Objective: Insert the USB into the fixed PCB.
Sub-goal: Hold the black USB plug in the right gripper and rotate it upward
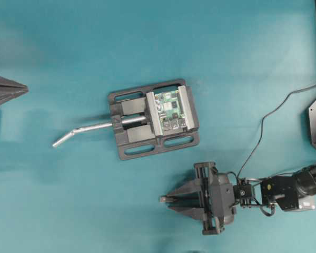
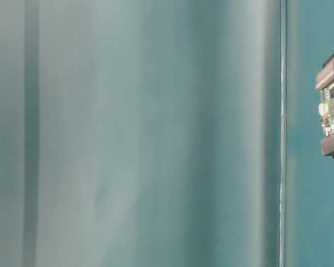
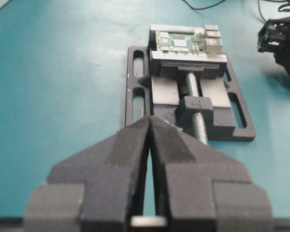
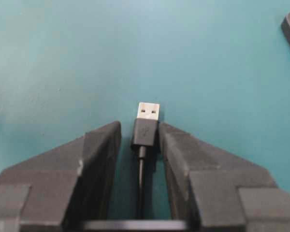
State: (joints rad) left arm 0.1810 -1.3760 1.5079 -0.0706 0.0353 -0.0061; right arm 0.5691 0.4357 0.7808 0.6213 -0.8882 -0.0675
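USB (image 4: 146, 126): black plug, silvery metal tip, thin black cable.

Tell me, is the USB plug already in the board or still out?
Still out. The USB plug lies on the table between the right gripper's fingers, away from the board in the vise.

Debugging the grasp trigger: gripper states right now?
Left gripper: shut, empty.
Right gripper: jaws straddle the USB, a gap on its left; grip cannot be told.

Black right arm (image 1: 284, 190), black wedge-shaped gripper fingers (image 4: 53, 174), thin black wiring.
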